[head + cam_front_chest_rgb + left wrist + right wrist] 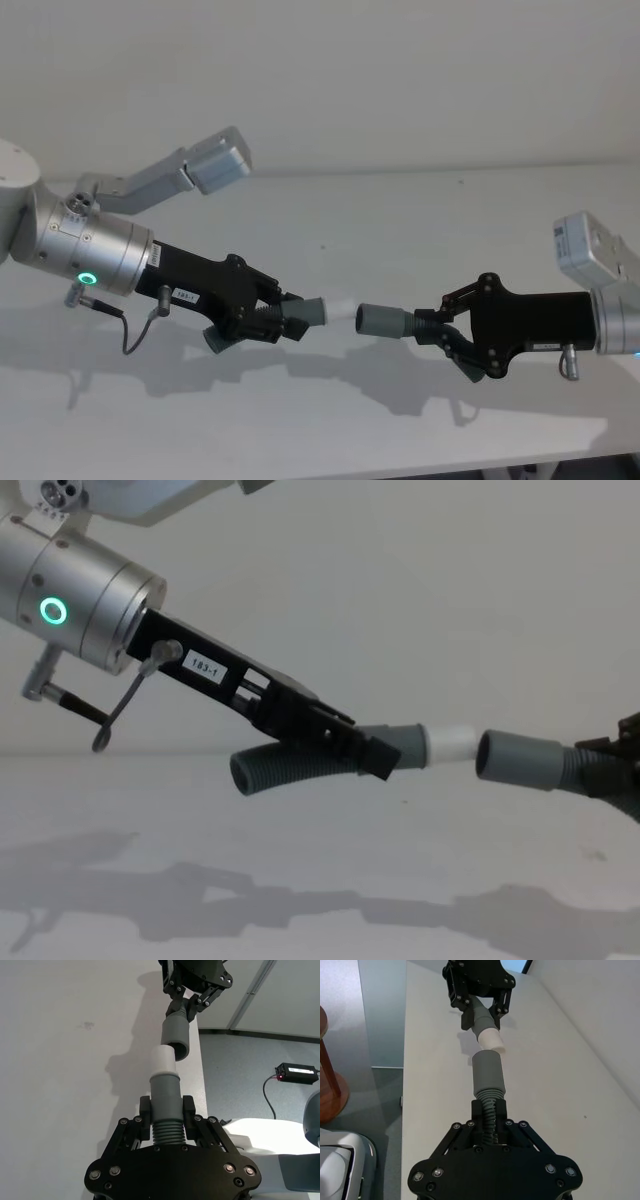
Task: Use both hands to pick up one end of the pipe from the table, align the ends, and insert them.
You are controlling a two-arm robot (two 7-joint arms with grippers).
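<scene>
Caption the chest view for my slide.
Left gripper holds the spigot just short of the hollow cuff.

Dark grey ribbed pipe [300, 765], white spigot tip [449, 743], white table [330, 250]

Left pipe piece [300, 765]: dark grey, ribbed, bent, held above the desk [400, 220]; white spigot tip [450, 744] points right. Right pipe piece [395, 323]: wider hollow cuff [515, 759] faces it, just apart, nearly aligned.
</scene>
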